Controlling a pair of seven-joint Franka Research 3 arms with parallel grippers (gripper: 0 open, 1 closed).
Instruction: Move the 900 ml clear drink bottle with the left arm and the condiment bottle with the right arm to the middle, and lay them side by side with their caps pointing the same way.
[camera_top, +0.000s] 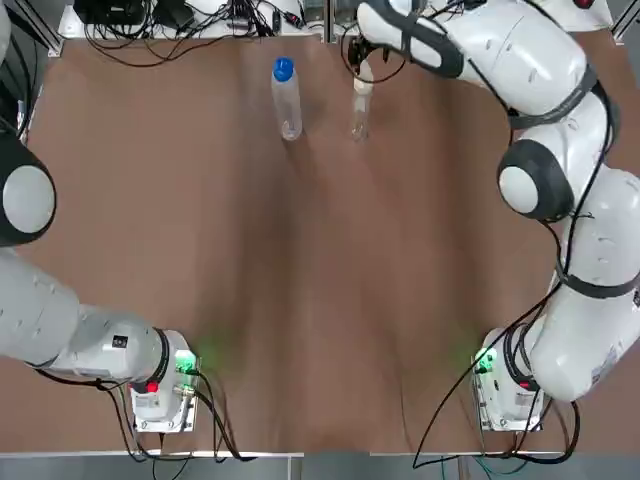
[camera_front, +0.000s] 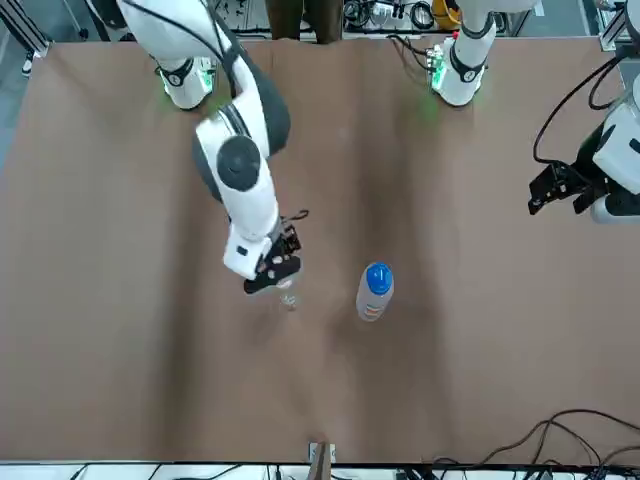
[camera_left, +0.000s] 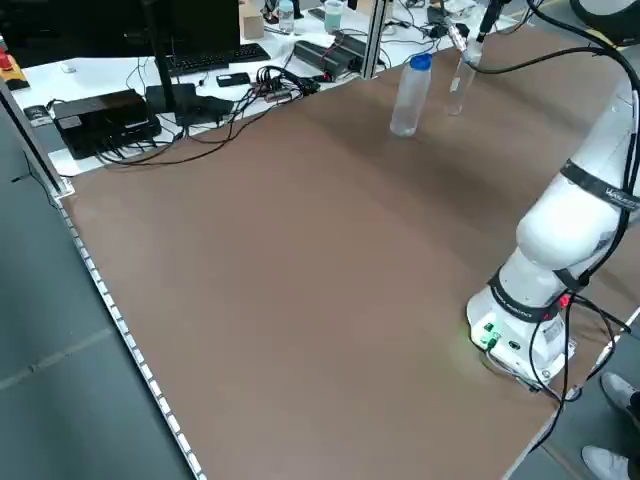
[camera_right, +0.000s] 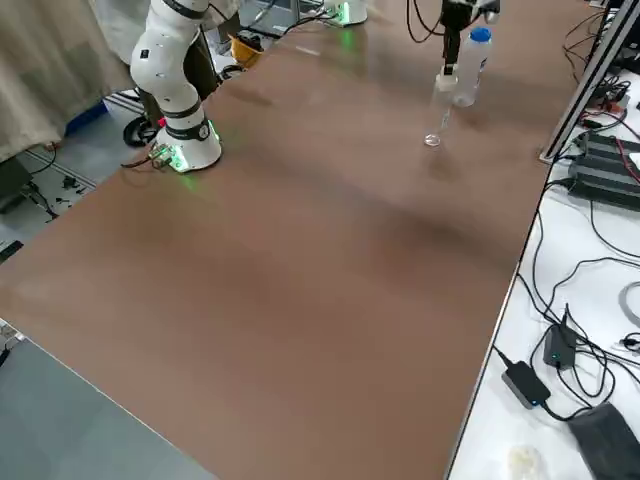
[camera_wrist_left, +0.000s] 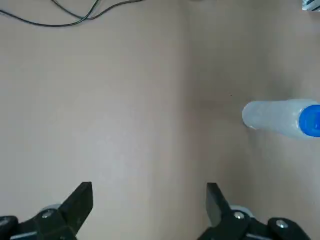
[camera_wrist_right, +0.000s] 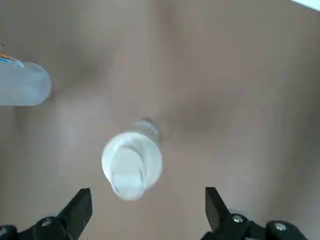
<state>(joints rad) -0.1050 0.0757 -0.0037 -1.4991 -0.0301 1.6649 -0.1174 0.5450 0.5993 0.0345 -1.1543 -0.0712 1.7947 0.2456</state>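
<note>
The clear drink bottle (camera_top: 286, 98) with a blue cap stands upright near the table's far edge. Just to its right stands the slim clear condiment bottle (camera_top: 360, 106), also upright. My right gripper (camera_wrist_right: 148, 197) hovers open directly above the condiment bottle (camera_wrist_right: 132, 162), whose white cap shows between and a little ahead of the fingers, untouched. In the front view the right gripper (camera_front: 272, 270) sits right over that bottle (camera_front: 289, 296). My left gripper (camera_wrist_left: 149, 192) is open and empty, held high off the table's left side (camera_front: 560, 188); the drink bottle (camera_wrist_left: 282, 118) lies well off to one side of it.
Cables and electronics (camera_top: 180, 18) lie on the white bench beyond the far edge. Both arm bases (camera_top: 165, 385) (camera_top: 510, 385) with green lights sit at the near edge. The brown tabletop (camera_top: 320, 270) is bare between them and the bottles.
</note>
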